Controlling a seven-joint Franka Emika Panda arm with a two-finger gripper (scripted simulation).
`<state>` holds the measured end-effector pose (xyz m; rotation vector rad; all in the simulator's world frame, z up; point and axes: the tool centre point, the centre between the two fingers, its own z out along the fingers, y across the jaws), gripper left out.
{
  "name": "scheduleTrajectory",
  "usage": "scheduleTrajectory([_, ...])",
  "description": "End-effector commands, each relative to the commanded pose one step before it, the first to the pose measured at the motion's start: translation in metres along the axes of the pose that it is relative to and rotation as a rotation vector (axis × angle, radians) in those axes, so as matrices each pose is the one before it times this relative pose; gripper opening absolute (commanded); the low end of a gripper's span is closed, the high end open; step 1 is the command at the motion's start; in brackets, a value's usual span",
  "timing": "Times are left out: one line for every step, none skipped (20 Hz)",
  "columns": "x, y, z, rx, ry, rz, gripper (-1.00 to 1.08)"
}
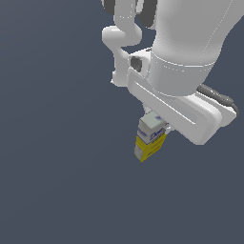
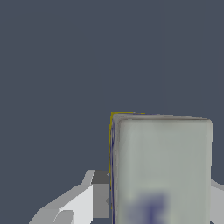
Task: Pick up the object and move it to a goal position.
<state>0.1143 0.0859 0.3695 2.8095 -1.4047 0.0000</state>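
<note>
Exterior view: end effector grips box.

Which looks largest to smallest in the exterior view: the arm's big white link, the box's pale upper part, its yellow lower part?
1. Big white link, easily largest, though nearest the camera.
2-3. Pale upper part and yellow lower part look alike; not ranked.
</note>
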Motion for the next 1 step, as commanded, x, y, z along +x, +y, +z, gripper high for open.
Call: scheduleTrajectory([0.00016, -0.00052, -0.00095, 0.00027, 0.00019, 0.00008, -1.00])
